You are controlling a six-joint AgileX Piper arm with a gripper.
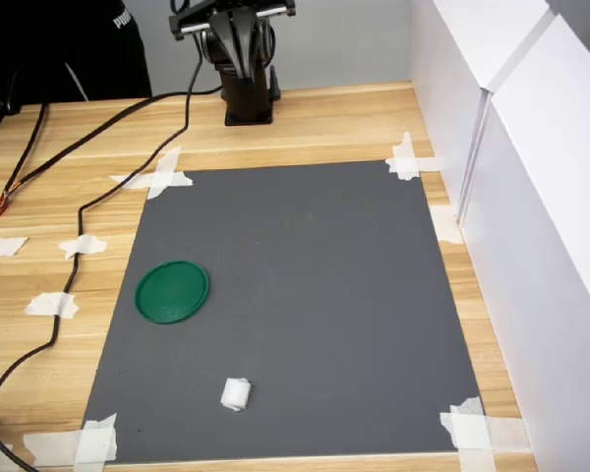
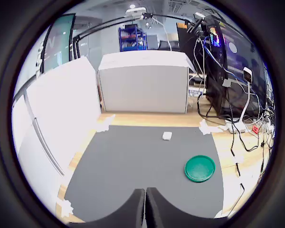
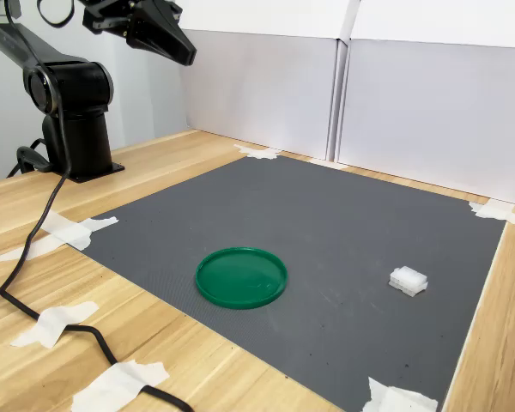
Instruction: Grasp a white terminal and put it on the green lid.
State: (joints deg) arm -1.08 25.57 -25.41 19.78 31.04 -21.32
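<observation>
The white terminal (image 1: 236,393) (image 2: 167,136) (image 3: 408,281) lies alone on the grey mat near its front edge in the first exterior view. The green lid (image 1: 172,291) (image 2: 200,168) (image 3: 241,276) rests flat on the mat, apart from the terminal, with nothing on it. My gripper (image 2: 145,202) (image 3: 182,49) hangs high above the mat's far end by the arm's base, well away from both. In the wrist view its fingers meet with no gap and hold nothing.
The grey mat (image 1: 305,295) is taped at its corners onto a wooden table. White panels (image 1: 531,197) wall the first exterior view's right. The arm's black base (image 1: 248,93) stands behind the mat, and a black cable (image 1: 69,265) trails along the mat's left edge.
</observation>
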